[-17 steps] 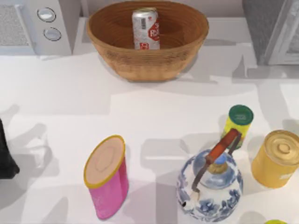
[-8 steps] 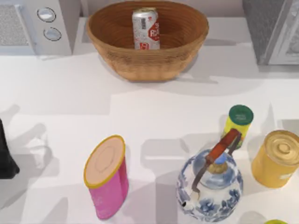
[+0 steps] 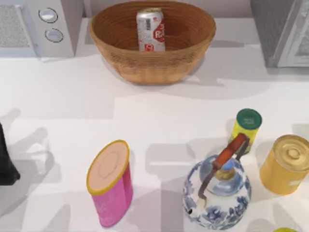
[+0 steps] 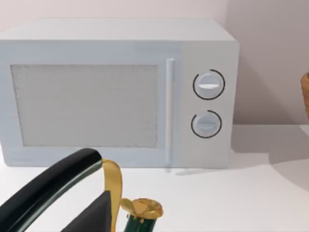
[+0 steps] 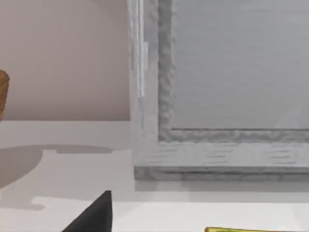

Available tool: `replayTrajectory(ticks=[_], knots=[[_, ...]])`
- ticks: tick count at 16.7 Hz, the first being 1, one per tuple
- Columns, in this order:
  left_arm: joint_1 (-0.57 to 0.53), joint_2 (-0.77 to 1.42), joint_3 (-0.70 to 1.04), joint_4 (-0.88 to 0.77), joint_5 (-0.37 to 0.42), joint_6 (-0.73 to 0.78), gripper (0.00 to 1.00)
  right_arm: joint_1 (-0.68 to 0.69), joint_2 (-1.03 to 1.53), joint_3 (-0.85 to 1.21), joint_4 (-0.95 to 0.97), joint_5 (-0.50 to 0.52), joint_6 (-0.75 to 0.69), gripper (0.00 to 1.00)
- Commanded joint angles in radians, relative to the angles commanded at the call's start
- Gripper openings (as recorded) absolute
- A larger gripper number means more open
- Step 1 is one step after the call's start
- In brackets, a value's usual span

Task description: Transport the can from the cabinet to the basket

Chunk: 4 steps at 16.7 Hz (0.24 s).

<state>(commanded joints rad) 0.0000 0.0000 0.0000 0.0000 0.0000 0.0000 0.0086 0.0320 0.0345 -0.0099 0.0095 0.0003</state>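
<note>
The can (image 3: 150,29), silver with a red label, stands upright inside the brown woven basket (image 3: 116,48) at the back middle of the table. The grey speckled cabinet (image 3: 275,34) stands at the back right, and its paler framed door (image 5: 231,72) looms close in the right wrist view. A dark part of my right gripper (image 5: 94,215) shows low in that view, facing the cabinet with nothing in it. A similar dark wedge of my left gripper (image 4: 91,215) shows in the left wrist view, facing the microwave (image 4: 96,96). Slivers of the basket's rim (image 5: 2,94) (image 4: 305,94) show in both wrist views.
The microwave (image 3: 34,26) stands at the back left. At the front are a pink canister (image 3: 111,186), a blue-and-white teapot (image 3: 217,191), a green-lidded yellow bottle (image 3: 246,126) and a yellow tin (image 3: 286,164). A black-handled kettle (image 3: 5,162) (image 4: 53,186) sits at the left edge.
Only the shadows on the table's right side have shifted. The can, the basket and the other things have stayed still.
</note>
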Motion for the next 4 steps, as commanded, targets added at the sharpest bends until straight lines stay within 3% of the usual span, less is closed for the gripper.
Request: replayTrajectory(ticks=[4], knots=[[0.000, 0.000, 0.000, 0.000, 0.000, 0.000, 1.00, -0.009, -0.032, -0.034, 0.010, -0.010, 0.000, 1.00]])
